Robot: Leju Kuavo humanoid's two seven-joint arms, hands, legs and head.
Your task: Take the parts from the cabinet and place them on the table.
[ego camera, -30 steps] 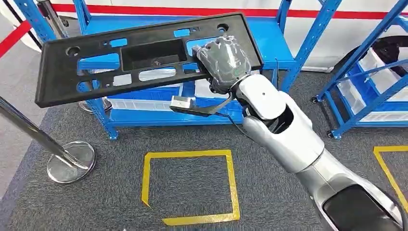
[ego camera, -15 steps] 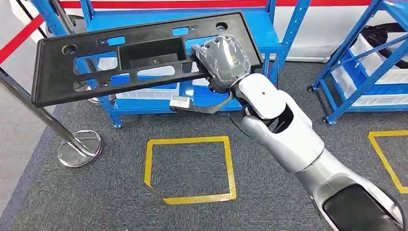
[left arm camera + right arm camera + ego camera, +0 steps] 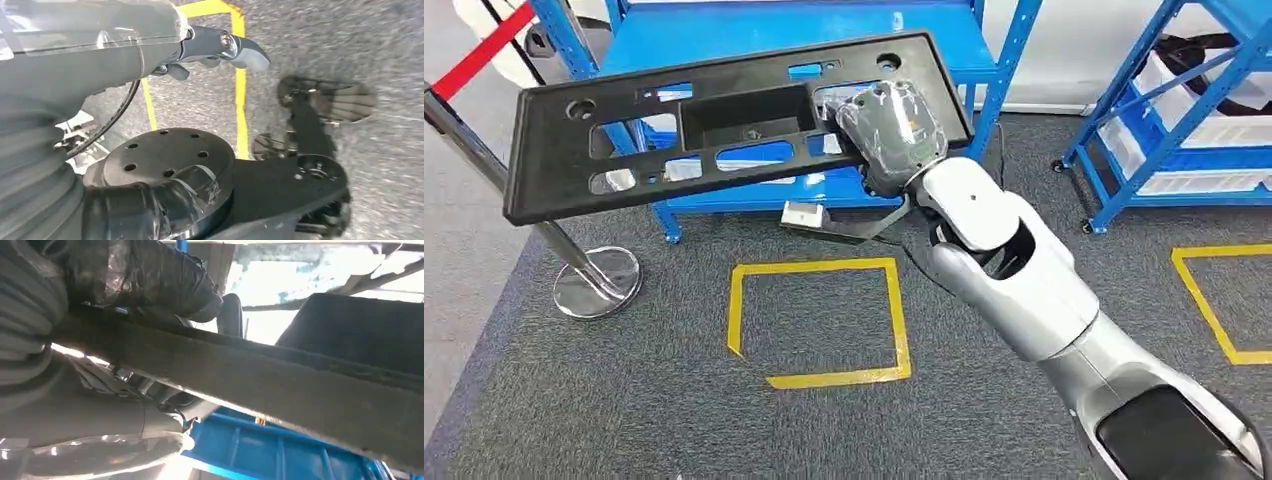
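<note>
Right hand (image 3: 889, 130) grips the long black perforated plastic panel (image 3: 724, 125) at one end, held tilted in the air above grey carpet; blue metal shelving rack (image 3: 994, 60) right behind; chrome stanchion post (image 3: 574, 265) under its far end; yellow tape square (image 3: 819, 322) below; left hand (image 3: 220, 47) hangs, holding nothing, fingers' spread unclear.

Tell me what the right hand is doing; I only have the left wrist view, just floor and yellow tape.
Observer: The right hand grips a long black panel by one end and holds it in the air.
Operator: Give me what is behind it.
Observer: A blue rack; its shelf shows through the panel's cutouts.
Operator: Name any obstacle on the floor.
Observer: A chrome stanchion base stands on the carpet, below the panel's free end in the head view.
</note>
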